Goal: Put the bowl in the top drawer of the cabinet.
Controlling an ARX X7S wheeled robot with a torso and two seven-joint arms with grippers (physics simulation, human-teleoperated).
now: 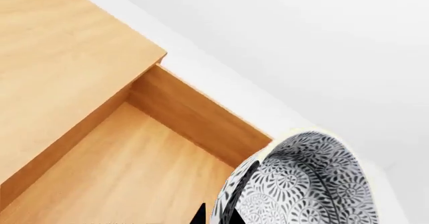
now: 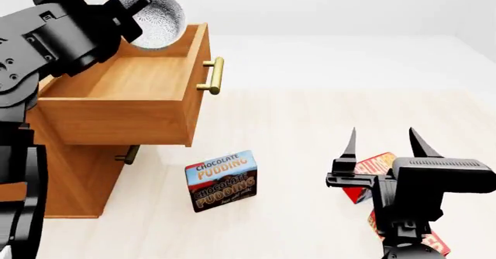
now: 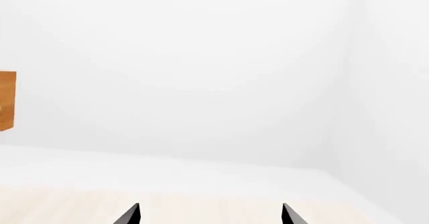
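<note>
Blue box (image 2: pixel 222 181) reading "CHOCOLATE PUDDING", bowl (image 2: pixel 157 17) over top drawer (image 2: pixel 116 105)

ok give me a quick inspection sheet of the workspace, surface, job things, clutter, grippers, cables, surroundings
surface: pale wood-look floor, bare apart from the items below
job's things: cabinet stands at the left; top drawer is pulled open, nothing seen on the visible part of its floor; bowl is held tilted above the drawer's back corner, not yet set down
clutter: chocolate pudding box on the floor in front of the cabinet; red box partly hidden behind the right gripper
grippers: left gripper shut on the bowl's rim; right gripper open, holding nothing, raised over the floor
cables: nothing seen
surroundings: plain white walls
</note>
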